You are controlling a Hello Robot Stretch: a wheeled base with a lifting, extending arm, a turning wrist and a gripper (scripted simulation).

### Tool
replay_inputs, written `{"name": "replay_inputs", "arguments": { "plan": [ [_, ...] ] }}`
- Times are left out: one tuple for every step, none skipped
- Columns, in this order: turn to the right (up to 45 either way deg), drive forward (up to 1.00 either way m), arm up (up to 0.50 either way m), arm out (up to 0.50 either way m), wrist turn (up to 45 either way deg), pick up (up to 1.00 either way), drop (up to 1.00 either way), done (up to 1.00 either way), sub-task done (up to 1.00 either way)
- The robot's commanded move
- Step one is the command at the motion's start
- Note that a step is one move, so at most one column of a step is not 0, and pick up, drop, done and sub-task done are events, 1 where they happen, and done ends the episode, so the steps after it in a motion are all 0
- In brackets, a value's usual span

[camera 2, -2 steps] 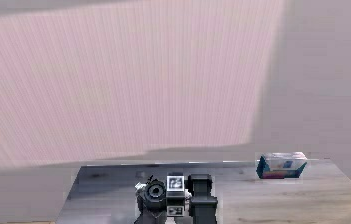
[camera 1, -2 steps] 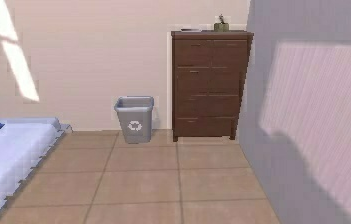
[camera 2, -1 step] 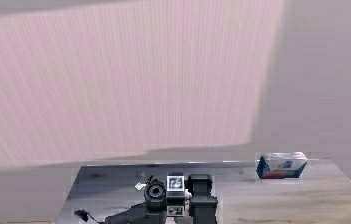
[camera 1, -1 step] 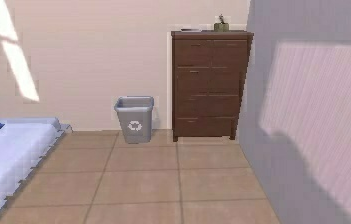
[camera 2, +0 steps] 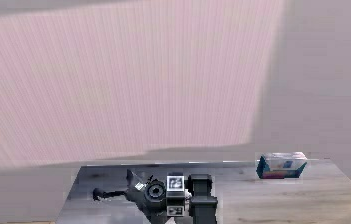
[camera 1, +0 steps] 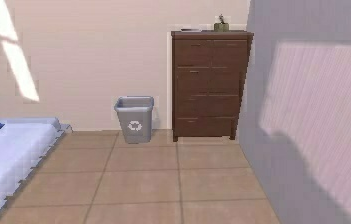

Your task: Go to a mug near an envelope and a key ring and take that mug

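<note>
Roughly: pincer over grey tabletop, dark lump on dresser top

Pincer (camera 2: 101,193): dark body with thin fingers, over a grey tabletop (camera 2: 293,200) that is flat and shows faint plank lines. It holds nothing; only bare tabletop lies behind its tip. Just right of the pincer are two white squares (camera 2: 173,183) with black marks, then the arm (camera 2: 202,206), a dark square bar. Well right of the pincer, past the arm, a box (camera 2: 282,165) sits near the table's far edge. It is small, rectangular, blue and white. Beyond the pincer is a wall (camera 2: 133,80), pinkish and matte with fine vertical ribbing.

In the forward view stands a dresser (camera 1: 211,90) of dark brown wood, boxy, with four smooth flat drawer fronts. A dark lump (camera 1: 221,24) sits on its top toward the right end. It is small and greenish-dark with an uneven outline, too small to tell as a mug. A thin flat sliver (camera 1: 189,30) lies left of it on the same top. A bin (camera 1: 134,119) stands on the floor left of the dresser, apart from it; it is grey and tapered, open at the top, with a white recycling mark. The floor (camera 1: 143,180) is tan square tiles with thin joints. The bed (camera 1: 13,150) edge is soft, pale blue and white.

Where the dresser and lump lie relative to the pincer cannot be told.
</note>
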Motion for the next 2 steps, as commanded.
{"name": "replay_inputs", "arguments": {
  "plan": [
    [0.0, 0.00, 0.00, 0.00, 45.0, 0.00, 0.00, 0.00, 0.00],
    [0.0, 0.00, 0.00, 0.00, 12.0, 0.00, 0.00, 0.00, 0.00]
  ]
}}
